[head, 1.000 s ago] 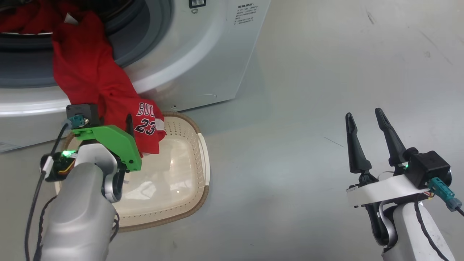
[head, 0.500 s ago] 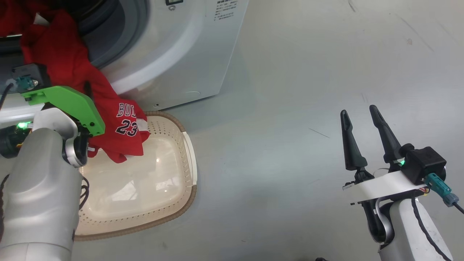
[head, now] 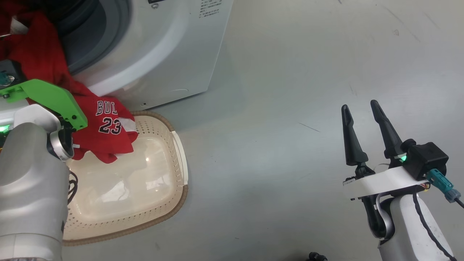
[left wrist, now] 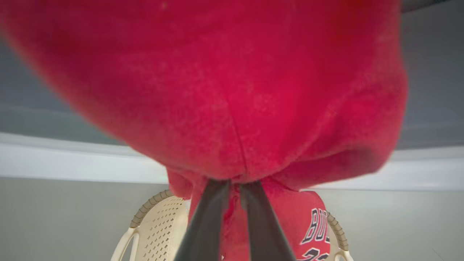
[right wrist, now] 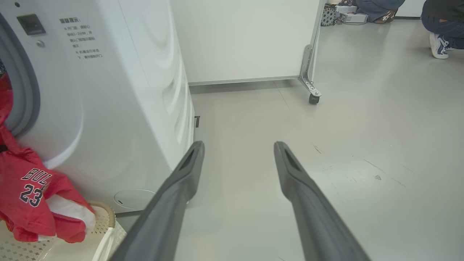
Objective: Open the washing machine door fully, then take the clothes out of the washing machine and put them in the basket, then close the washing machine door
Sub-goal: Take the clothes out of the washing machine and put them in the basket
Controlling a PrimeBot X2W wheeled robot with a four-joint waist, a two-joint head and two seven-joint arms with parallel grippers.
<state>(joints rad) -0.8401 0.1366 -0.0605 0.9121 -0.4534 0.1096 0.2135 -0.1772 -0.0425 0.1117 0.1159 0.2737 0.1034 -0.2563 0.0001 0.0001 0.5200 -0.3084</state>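
**Left tool clamps onto the clothes**

The washing machine [head: 156, 54] stands with its round opening uncovered. The clothes [head: 105, 123], a red jersey and other red cloth, spill out of it. The upper part lies over the grey lip, and the lettered hem hangs down over the end of the basket [head: 180, 197] nearest the machine. The basket sits on the floor [head: 290, 108], close against the machine's front. I cannot tell whether the hem touches the basket's bottom.

What is new is the grip. A second ago the left tool [left wrist: 235, 183] stood wide open beside the cloth. Now its two dark fingers have drawn almost together, with a bunch of red fabric pinched between them. The head camera has swung as well, so the machine and basket only seem to have slid.

The right tool [head: 359, 105] is spread wide and holds nothing, well apart over bare floor.

By my reckoning the catch is made and the pull can start. Much of the cloth still has to clear the opening.
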